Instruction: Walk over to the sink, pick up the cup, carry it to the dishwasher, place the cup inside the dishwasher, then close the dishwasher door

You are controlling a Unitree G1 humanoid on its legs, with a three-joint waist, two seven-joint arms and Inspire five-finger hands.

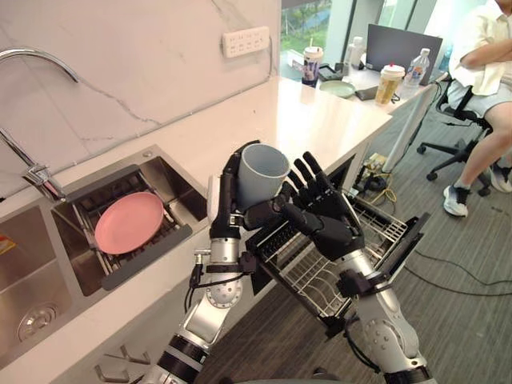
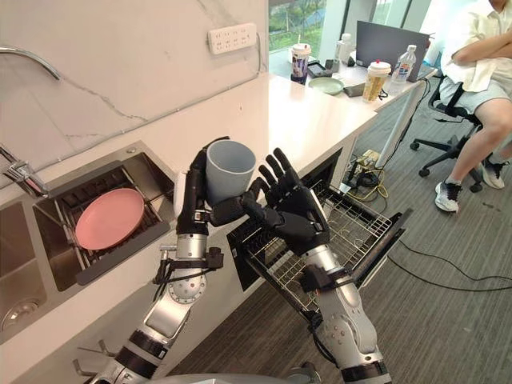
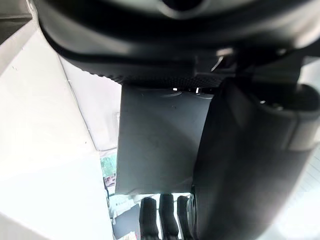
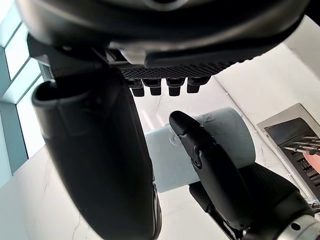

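A pale grey-blue cup [image 1: 264, 172] is held upright, mouth up, in my left hand [image 1: 228, 196], whose fingers and thumb curl round its wall. It hangs above the counter's front edge, over the pulled-out dishwasher rack [image 1: 320, 272]. In the left wrist view the cup [image 3: 155, 145] sits against the palm beside the thumb [image 3: 245, 165]. My right hand [image 1: 324, 212] is raised just right of the cup, fingers straight and spread, holding nothing. From the right wrist view the cup [image 4: 220, 135] shows past my own thumb [image 4: 100, 150]. The dishwasher door [image 1: 408, 240] stands open.
A pink plate [image 1: 128, 222] lies in a strainer tray in the steel sink [image 1: 48, 272], with the faucet [image 1: 24, 160] behind. The white counter [image 1: 312, 120] runs right to a desk with drinks and a laptop [image 1: 400, 48]. A person [image 1: 488, 72] sits on an office chair at far right.
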